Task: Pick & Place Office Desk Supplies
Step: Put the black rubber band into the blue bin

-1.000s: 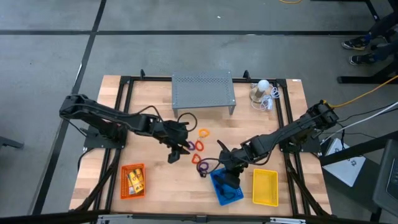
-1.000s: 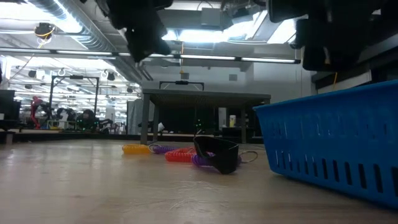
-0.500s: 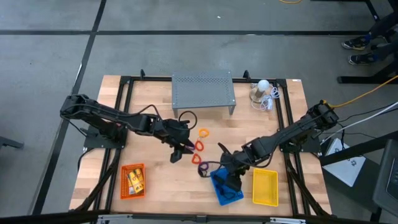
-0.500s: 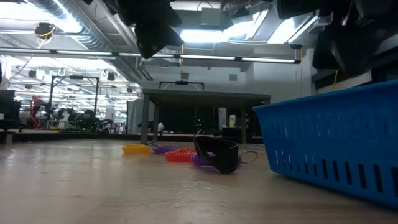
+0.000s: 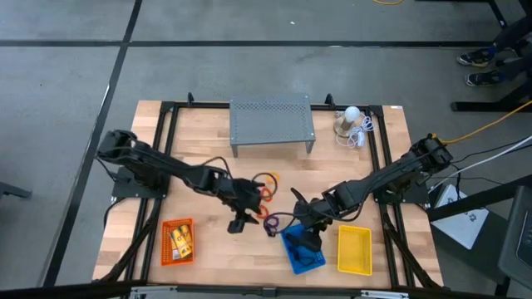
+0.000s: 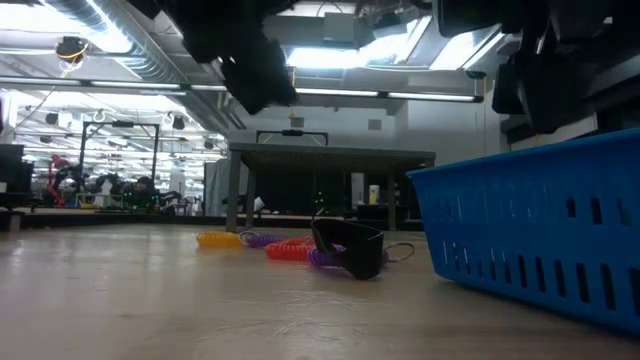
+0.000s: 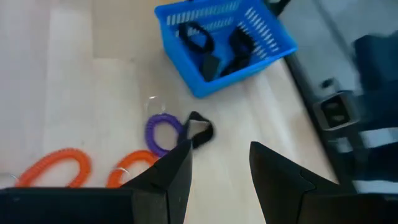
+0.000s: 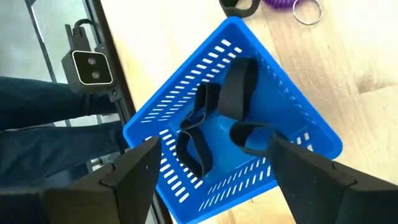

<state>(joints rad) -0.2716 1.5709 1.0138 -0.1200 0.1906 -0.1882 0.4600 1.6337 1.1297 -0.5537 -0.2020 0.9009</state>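
Table (image 5: 208, 241) of pale wood carries everything, with a grey perforated shelf (image 5: 272, 120) at its far edge and a white bulb (image 5: 352, 115) with its cord beside that. Along the near edge sit three baskets: an orange basket (image 5: 177, 242) with yellow-orange packets (image 5: 182, 240) in it, a blue basket (image 5: 301, 252) in the middle, and a yellow basket (image 5: 355, 250) just beside the blue one.

Left hand (image 5: 241, 223) hangs over the bare wood between the orange and blue baskets, its two fingers (image 7: 168, 177) spread apart with nothing between them; its wrist view looks down on the loose items.

Right hand (image 5: 306, 237) hovers right above the blue basket, fingers (image 8: 134, 171) spread wide and empty. Its wrist view shows several black strap loops lying inside that basket.

Supplies not in a basket lie near the table's middle, between the two hands. One black strap loop rests on the wood just outside the blue basket, touching a purple loop (image 7: 164, 130). Two orange loops (image 7: 53, 166) lie a little farther on, and in the low view a yellow-orange loop (image 6: 218, 240) shows beyond them. From table height the black strap loop stands upright in front of the purple loop, with the blue basket's wall close by.
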